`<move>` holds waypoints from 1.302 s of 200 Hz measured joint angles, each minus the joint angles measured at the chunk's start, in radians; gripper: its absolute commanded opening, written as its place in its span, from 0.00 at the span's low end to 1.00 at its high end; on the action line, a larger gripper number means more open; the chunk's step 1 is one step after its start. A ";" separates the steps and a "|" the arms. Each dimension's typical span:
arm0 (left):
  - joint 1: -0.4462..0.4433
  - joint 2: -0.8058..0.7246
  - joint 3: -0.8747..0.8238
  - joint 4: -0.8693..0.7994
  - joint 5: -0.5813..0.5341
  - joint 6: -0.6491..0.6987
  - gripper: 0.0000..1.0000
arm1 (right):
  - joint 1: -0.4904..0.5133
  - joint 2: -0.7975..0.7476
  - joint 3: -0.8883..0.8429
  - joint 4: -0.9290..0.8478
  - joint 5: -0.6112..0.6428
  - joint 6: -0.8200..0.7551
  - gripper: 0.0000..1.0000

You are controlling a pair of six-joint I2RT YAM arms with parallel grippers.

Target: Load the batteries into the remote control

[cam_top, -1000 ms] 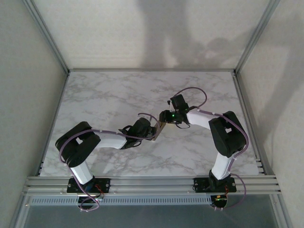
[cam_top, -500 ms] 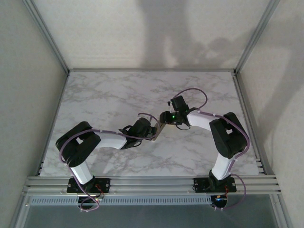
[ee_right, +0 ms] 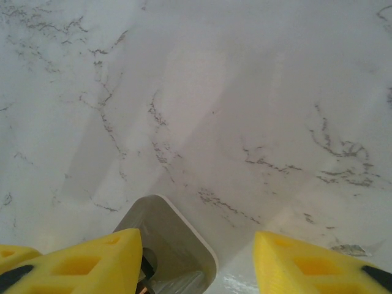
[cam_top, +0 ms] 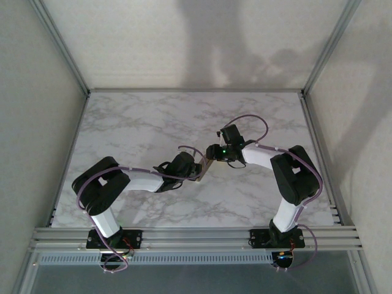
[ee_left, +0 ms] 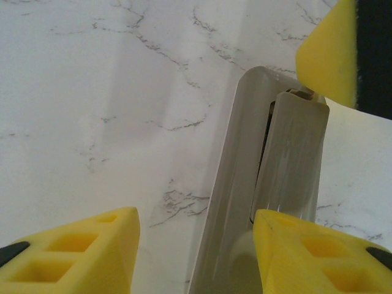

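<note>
The remote control [ee_left: 269, 184] is being framed between the fingers of the left gripper [ee_left: 196, 226], against the right-hand one and apart from the left-hand one, over the middle of the table [cam_top: 141, 122]. At its far end, the right gripper [ee_right: 197, 245] is being positioned from the opposite side, with the remote's corner just beside its left-hand finger.

Left hand [cam_top: 198, 169] and right hand [cam_top: 212, 153] reach toward each other, nearly meeting, jaws parted

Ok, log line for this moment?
left gripper: open, straddling remote control, one finger touching | right gripper: open, one finger at its far end
</note>
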 measured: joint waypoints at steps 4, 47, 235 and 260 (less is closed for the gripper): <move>0.000 0.000 0.000 0.000 0.000 0.000 0.51 | 0.000 0.000 0.000 0.000 0.001 0.000 0.52; 0.000 0.000 0.000 0.000 0.000 0.000 0.51 | 0.009 -0.008 0.000 -0.016 0.050 -0.001 0.55; 0.000 0.000 0.000 -0.001 0.000 0.000 0.51 | 0.013 -0.013 0.058 -0.107 0.019 -0.054 0.61; 0.000 0.000 0.006 -0.008 0.000 0.000 0.51 | 0.014 0.005 0.058 -0.115 0.018 -0.058 0.60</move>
